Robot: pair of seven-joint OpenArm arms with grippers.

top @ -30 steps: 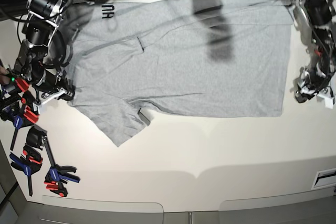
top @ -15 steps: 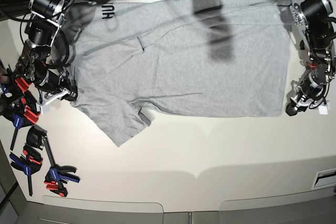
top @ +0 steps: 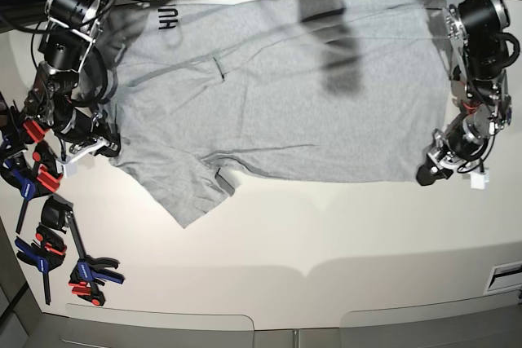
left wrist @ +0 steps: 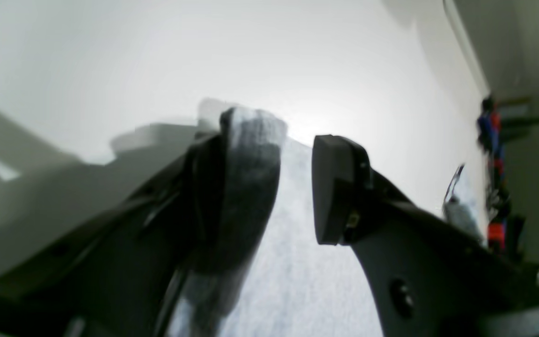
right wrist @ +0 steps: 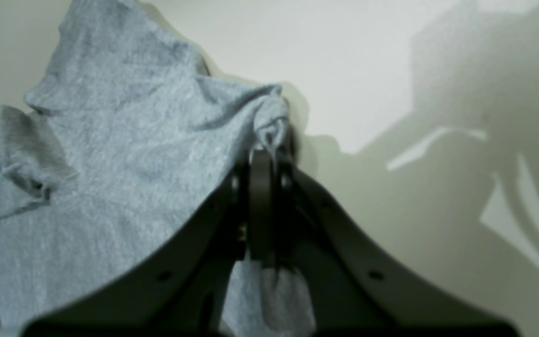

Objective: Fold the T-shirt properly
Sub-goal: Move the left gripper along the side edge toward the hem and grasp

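Note:
The light grey T-shirt (top: 285,95) lies spread across the table's far half, with black lettering (top: 167,15) at its far left edge. My right gripper (top: 108,149) is at the shirt's left edge near the sleeve. In the right wrist view this gripper (right wrist: 264,157) is shut on a bunched fold of the shirt (right wrist: 124,154). My left gripper (top: 430,172) is at the shirt's near right corner. In the left wrist view its jaws (left wrist: 290,140) stand apart over the cloth (left wrist: 293,262), and one finger (left wrist: 251,187) looks wrapped by the shirt's edge.
Several red, blue and black clamps (top: 49,234) lie at the table's left edge beside my right arm. The cream table (top: 326,234) runs toward me below the shirt. A shadow falls across the shirt's upper middle.
My left gripper has moved left and toward me, from beside the shirt's right edge to its near right corner. My right gripper has barely moved.

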